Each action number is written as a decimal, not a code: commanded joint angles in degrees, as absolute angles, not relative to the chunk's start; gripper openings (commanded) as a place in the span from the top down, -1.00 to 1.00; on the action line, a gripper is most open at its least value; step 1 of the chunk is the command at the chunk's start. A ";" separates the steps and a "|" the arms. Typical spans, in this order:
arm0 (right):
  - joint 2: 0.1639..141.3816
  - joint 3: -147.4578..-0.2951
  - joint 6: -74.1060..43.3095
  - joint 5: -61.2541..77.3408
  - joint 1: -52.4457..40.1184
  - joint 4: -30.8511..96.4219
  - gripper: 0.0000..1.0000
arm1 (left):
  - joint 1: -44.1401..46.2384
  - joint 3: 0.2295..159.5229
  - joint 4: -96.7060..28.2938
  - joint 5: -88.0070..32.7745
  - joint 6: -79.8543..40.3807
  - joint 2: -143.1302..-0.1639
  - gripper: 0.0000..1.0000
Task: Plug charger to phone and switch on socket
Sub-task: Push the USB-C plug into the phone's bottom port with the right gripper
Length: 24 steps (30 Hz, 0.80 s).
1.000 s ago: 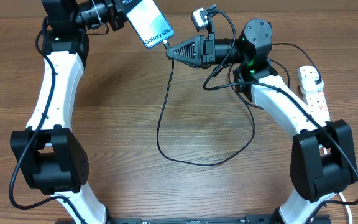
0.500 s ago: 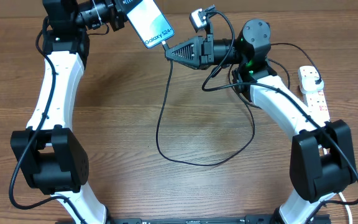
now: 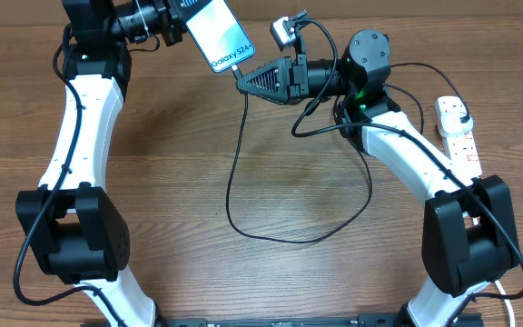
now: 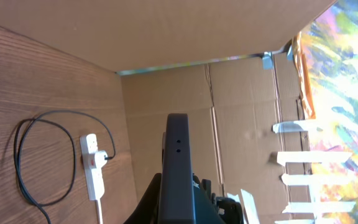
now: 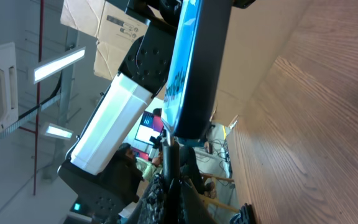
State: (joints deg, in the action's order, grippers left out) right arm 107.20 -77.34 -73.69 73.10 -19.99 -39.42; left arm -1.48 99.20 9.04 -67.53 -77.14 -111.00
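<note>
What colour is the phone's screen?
Light blue-teal; the phone shows best in the overhead view.

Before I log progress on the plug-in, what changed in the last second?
The right end effector, shut on the charger, edged left toward the lower end of the phone, cable following. The left end effector, phone and socket stayed put.

Lab bench: cardboard screens (image 4: 229,93), strip lights (image 5: 58,64)

You can't tell if charger (image 3: 228,186) sits in phone (image 3: 218,36): tip too small. Phone's 11 o'clock end's hidden by L gripper (image 3: 180,16).
</note>
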 commanded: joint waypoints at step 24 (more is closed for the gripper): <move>105.45 -78.06 -68.49 71.81 -20.16 -32.71 0.92 | -1.19 99.74 9.47 -74.28 -72.73 -110.24 0.92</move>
